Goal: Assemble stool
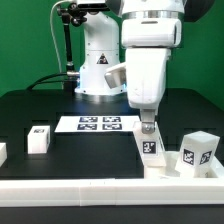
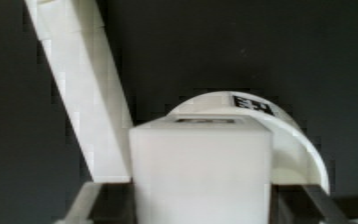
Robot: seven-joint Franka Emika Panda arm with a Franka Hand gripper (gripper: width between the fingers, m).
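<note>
Jaws closed on a leg block [image 1: 150,144], pinching its side faces. Block upright, at the round seat w/ tag toward the ext. cam. Wrist view: round seat [image 2: 247,108] lies at the held block's far end, tag at its rim; touching or apart, can't tell. Next move, as I judge it: once the block is sure to be standing on the seat, open the jaws and leave it there. Around: 2nd leg block [image 1: 197,150] just to ext. view's right, 3rd leg block [image 1: 40,138] well apart on its left, marker board [image 1: 99,123] behind. White raised rail [image 1: 100,188] runs along the bench front, near the block, and could snag a low sideways move.
</note>
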